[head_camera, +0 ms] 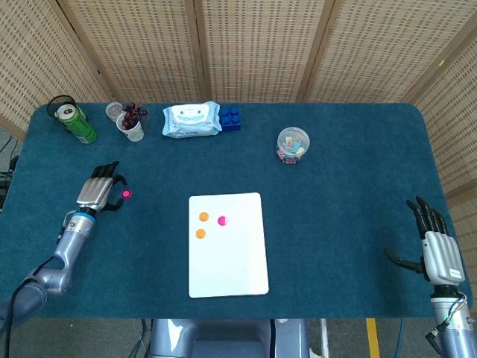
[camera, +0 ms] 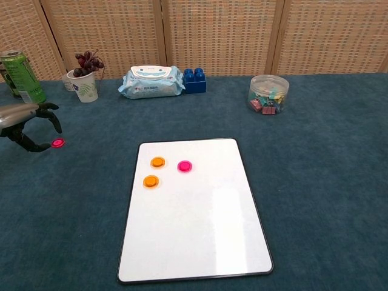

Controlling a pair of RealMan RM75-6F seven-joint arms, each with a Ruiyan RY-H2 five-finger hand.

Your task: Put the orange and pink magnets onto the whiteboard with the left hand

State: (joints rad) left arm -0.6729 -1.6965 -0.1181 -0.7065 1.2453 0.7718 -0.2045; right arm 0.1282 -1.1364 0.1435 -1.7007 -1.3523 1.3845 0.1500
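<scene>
A whiteboard (head_camera: 231, 257) (camera: 194, 236) lies flat at the table's middle. Two orange magnets (head_camera: 203, 217) (head_camera: 200, 233) and a pink magnet (head_camera: 222, 221) sit on its upper left part; the chest view shows the same orange magnets (camera: 157, 162) (camera: 150, 181) and pink magnet (camera: 184, 166). Another pink magnet (head_camera: 126, 194) (camera: 57, 143) lies on the blue cloth to the left of the board. My left hand (head_camera: 97, 191) (camera: 27, 121) hovers just left of it, fingers spread, holding nothing. My right hand (head_camera: 434, 239) rests open at the far right.
Along the back stand a green can (head_camera: 74, 121), a paper cup with grapes (head_camera: 132, 124), a wipes pack (head_camera: 192, 119), a blue brick (head_camera: 229, 118) and a clear jar of clips (head_camera: 292, 145). The table's front edge runs just below the board.
</scene>
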